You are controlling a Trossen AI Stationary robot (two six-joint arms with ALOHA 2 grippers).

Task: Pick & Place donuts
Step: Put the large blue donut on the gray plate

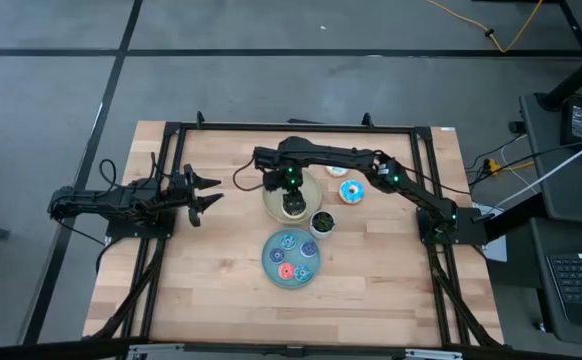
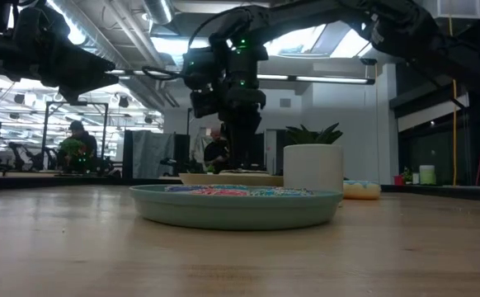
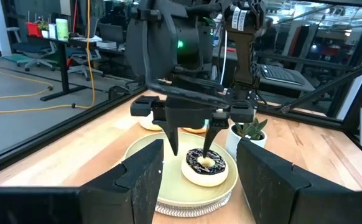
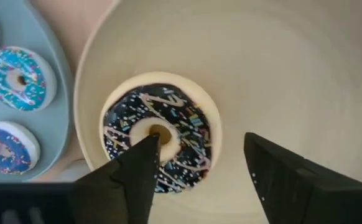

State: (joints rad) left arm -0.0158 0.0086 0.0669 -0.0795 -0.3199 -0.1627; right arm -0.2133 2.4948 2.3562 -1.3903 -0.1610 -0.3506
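A dark-iced donut [image 1: 293, 207] with sprinkles lies flat on the cream plate [image 1: 274, 200]. It also shows in the right wrist view [image 4: 187, 124]. My right gripper [image 4: 199, 162] is open and points down over the donut. One fingertip [image 4: 148, 144] is at the donut's hole and the other [image 4: 259, 149] stands outside its ring. A light-blue-iced donut [image 1: 351, 192] and a white-iced one [image 1: 336, 171] lie on the table to the right of the cream plate. Several tiny donuts [image 4: 19, 78] lie on the blue plate [image 1: 267, 262]. My left gripper [image 1: 211, 193] waits open at the table's left. My right gripper comes at the dark donut from above with its fingers pointing down, one at the hole [image 3: 207, 155] and one beside the outer rim. I cannot tell whether either finger touches it. The donut lies flat on the cream plate.
A small potted plant [image 1: 322, 222] in a white cup stands between the two plates, close to my right gripper. A black frame [image 1: 171, 135] runs round the table's edges. Bare wood lies at the near left and near right.
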